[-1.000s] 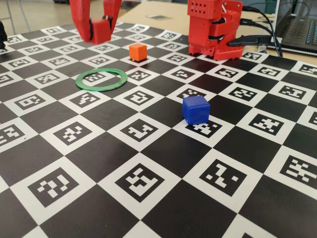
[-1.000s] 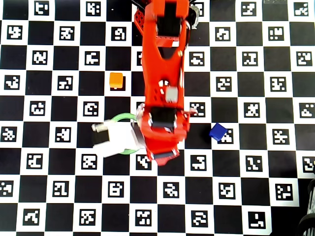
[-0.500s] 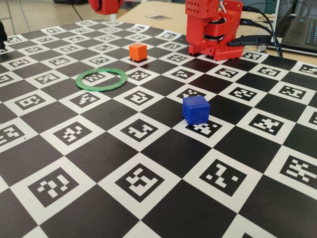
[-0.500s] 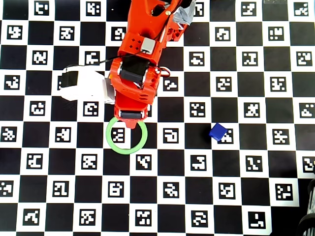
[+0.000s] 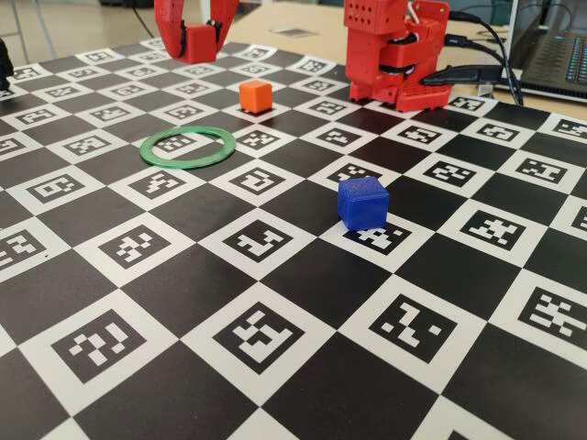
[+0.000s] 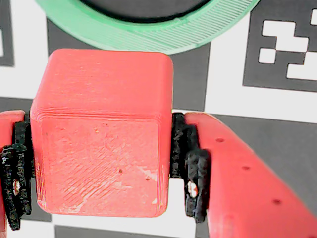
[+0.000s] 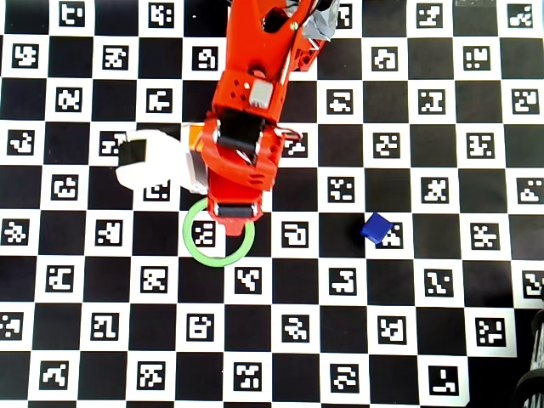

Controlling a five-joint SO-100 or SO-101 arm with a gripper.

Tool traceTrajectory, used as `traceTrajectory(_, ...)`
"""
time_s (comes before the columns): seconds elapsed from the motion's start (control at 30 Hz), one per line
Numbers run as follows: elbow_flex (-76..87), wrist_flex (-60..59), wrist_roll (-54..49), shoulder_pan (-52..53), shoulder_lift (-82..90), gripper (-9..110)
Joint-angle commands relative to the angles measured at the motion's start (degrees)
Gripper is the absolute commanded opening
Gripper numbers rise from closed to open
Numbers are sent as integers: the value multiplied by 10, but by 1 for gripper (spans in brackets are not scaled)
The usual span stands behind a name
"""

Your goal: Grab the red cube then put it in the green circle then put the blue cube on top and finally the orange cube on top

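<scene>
Above the checkerboard table [image 5: 275, 302], near its far edge in the fixed view, the gripper [image 5: 195, 41] carries the red cube [image 5: 196, 41] clear of the surface. The wrist view shows the jaws closed on the red cube [image 6: 101, 134], one black pad [image 6: 190, 168] pressed to each side face, with the near arc of the green circle [image 6: 148, 29] just beyond the cube.

Change: half a second earlier only the fingertips showed at the top edge of the fixed view; one second earlier the gripper hung lower and larger in that view. The arm has thus lifted, shifted and begun to descend again. In the overhead view the gripper [image 7: 233, 219] now overlaps the far rim of the green circle [image 7: 201, 253], much as it did half a second ago. Judged from this, the transport stage is nearly complete and lowering into the ring is in hand; the cube appears off-centre toward the rim, so a small correction seems needed before release.

Count: one red cube, held; one blue cube [image 5: 362, 202], resting on the table well apart from the ring; one orange cube [image 5: 255, 94], resting beyond the ring near the robot base [image 5: 394, 50]; one green circle [image 5: 187, 147], empty. No cube is stacked yet.
</scene>
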State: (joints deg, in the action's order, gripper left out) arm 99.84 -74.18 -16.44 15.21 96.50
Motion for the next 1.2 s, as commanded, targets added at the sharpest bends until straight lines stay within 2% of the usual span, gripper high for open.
traceTrajectory(0.0,8,38,-11,-4,-1,7)
traceTrajectory(0.23,11,83,-35,24,-60,7)
traceTrajectory(0.63,15,91,-71,58,-70,7)
traceTrajectory(1.17,27,137,-69,50,-111,7)
